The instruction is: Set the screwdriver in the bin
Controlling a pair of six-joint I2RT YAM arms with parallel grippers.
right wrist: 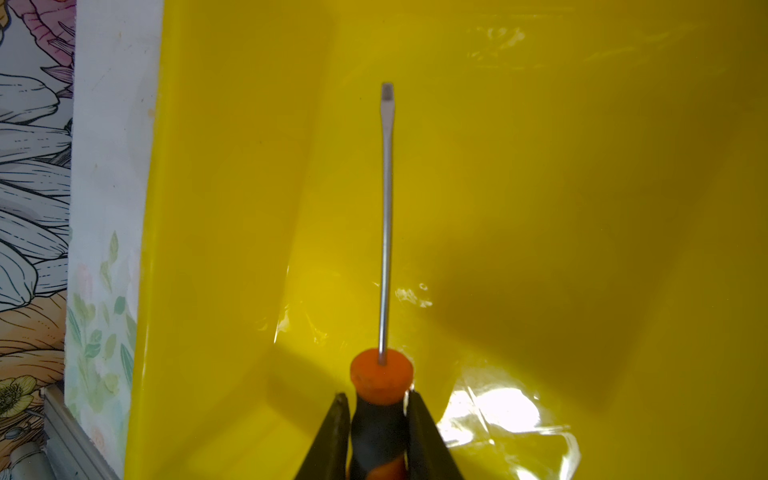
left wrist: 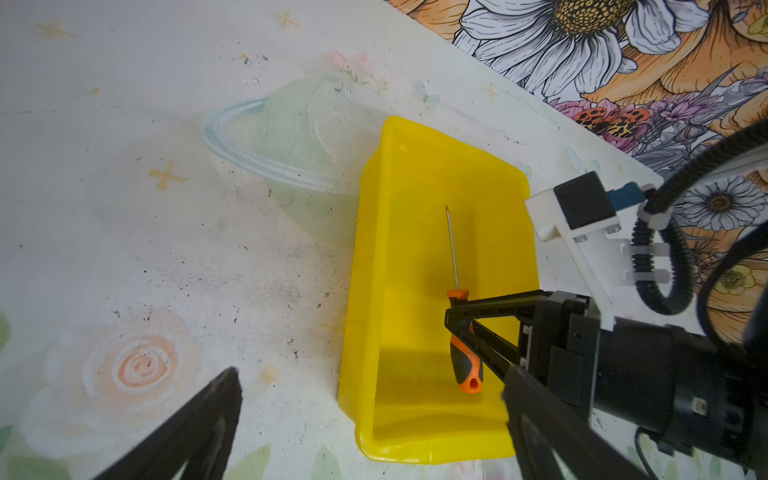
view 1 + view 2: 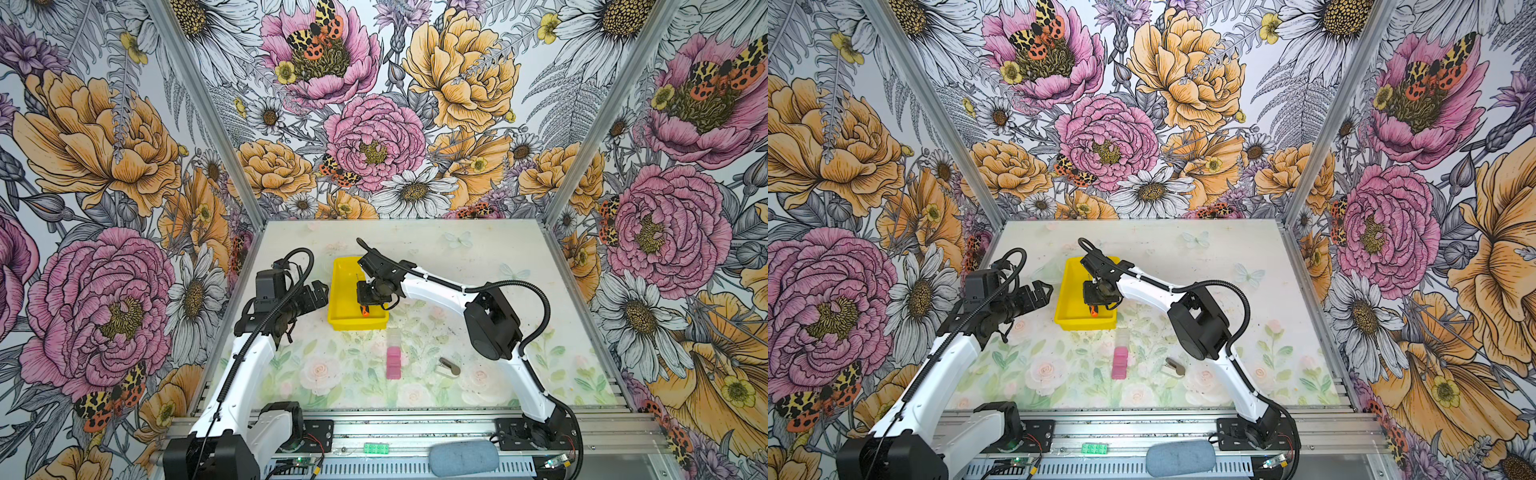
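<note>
Pinching the screwdriver (image 2: 457, 296) by its orange-and-black handle, the right gripper (image 1: 376, 401) reaches down inside the bin (image 3: 341, 291), its two fingers pressed against either side of the grip. The thin shaft points along the bin toward its far wall and the orange butt lies close to the near wall, so the whole tool sits within the yellow rim. Whether the handle already rests on the bin floor I cannot tell. The bin stands on the bench (image 3: 457, 257) left of the middle, clear of every edge. The left gripper (image 3: 322, 296) hovers just beside the bin's left wall with its jaws spread and nothing between them. By my judgement the task is all but done, and only the release and the withdrawal remain. Trouble could come there. If the tool hangs clear of the floor when let go, the round handle may bounce or roll, though the walls should keep it in. A rubbery grip could cling to one finger and ride up with the arm if it lifts before the jaws are well apart, tipping the tool over the low rim. A finger catching the near wall could drag the light bin across the bench, toward the left gripper beside it.
</note>
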